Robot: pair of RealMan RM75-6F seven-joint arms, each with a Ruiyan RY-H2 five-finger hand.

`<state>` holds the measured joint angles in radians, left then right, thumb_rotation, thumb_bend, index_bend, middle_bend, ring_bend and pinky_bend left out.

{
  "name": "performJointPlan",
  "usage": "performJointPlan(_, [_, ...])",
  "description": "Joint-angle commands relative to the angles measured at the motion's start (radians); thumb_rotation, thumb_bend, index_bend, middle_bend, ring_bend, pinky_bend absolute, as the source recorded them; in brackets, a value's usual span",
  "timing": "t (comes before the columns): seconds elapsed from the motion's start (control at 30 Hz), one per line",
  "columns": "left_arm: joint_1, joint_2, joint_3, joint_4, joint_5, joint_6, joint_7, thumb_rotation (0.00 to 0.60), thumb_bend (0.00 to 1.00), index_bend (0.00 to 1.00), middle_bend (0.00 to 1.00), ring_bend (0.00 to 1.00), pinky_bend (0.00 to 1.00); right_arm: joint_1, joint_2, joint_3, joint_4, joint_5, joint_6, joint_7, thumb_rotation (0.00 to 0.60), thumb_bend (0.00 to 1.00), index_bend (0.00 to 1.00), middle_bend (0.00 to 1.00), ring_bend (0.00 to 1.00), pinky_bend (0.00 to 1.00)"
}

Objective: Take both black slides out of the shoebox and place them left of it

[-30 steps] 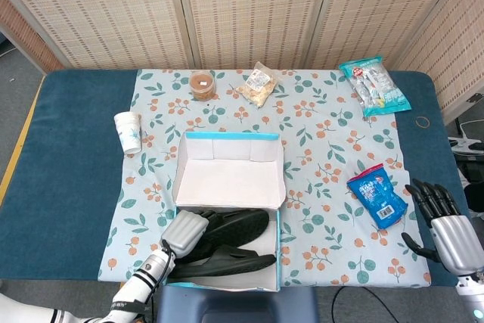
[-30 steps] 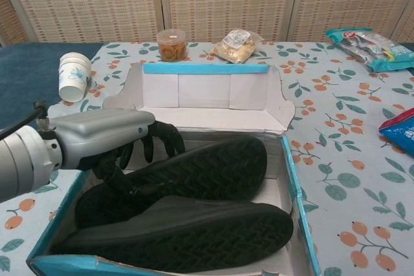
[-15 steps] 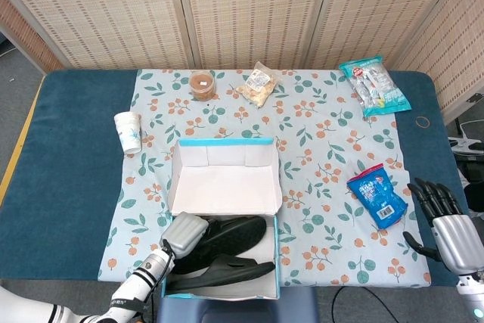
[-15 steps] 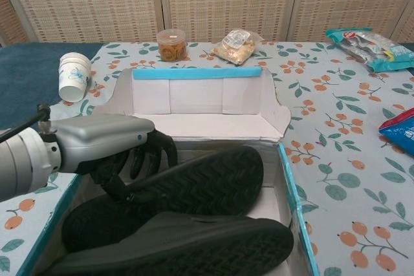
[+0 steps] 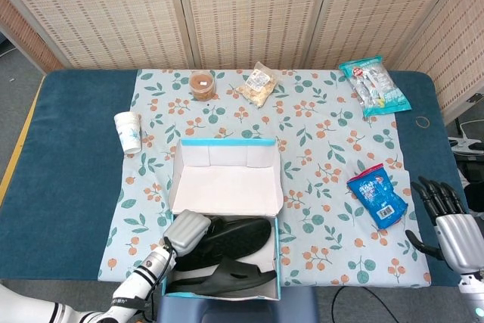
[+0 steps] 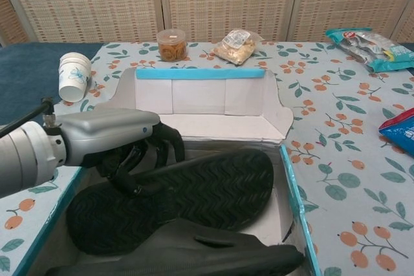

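Lifted nearer, the upper slide [image 6: 194,189] sits in the left hand's [image 6: 116,143] curled grip; only head view shows the idle, spread right hand [image 5: 446,221].

You have two black slides [image 5: 227,236] [image 5: 223,275] in one shoebox [image 5: 224,155]. You can see two hands: the left hand [image 6: 113,135] at the box and the right hand [image 5: 448,225] at the table's right edge. There is one stack of paper cups [image 5: 128,131], one small tub with a brown lid [image 5: 201,84], and one clear bag of snacks [image 5: 258,85]. You have one blue packet [image 5: 376,194] and one bigger packet with a teal edge [image 5: 374,85]. One thin ring [image 5: 422,121] lies by itself. One flowered cloth [image 5: 318,134] covers the one blue table [image 5: 68,164].
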<state>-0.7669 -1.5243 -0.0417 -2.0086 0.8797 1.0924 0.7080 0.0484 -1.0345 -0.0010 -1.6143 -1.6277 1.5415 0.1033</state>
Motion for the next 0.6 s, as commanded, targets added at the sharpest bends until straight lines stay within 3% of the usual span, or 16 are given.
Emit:
performJointPlan(0.03, [0.008,-0.010,0.002,0.029,0.056,-0.009,-0.054,0.600,0.58,0.84,0.90,0.73,0.75,-0.001,0.000,0.001,0.001,0.002,0.001,0.002,0.600,0.19,0.00,0.00,0.00,0.00])
performJointPlan(0.6, [0.056,-0.044,-0.052,0.232,0.406,0.080,-0.333,0.600,0.64,0.86,0.91,0.73,0.74,-0.003,0.003,0.006,0.003,0.011,-0.003,0.005,0.600,0.19,0.00,0.00,0.00,0.00])
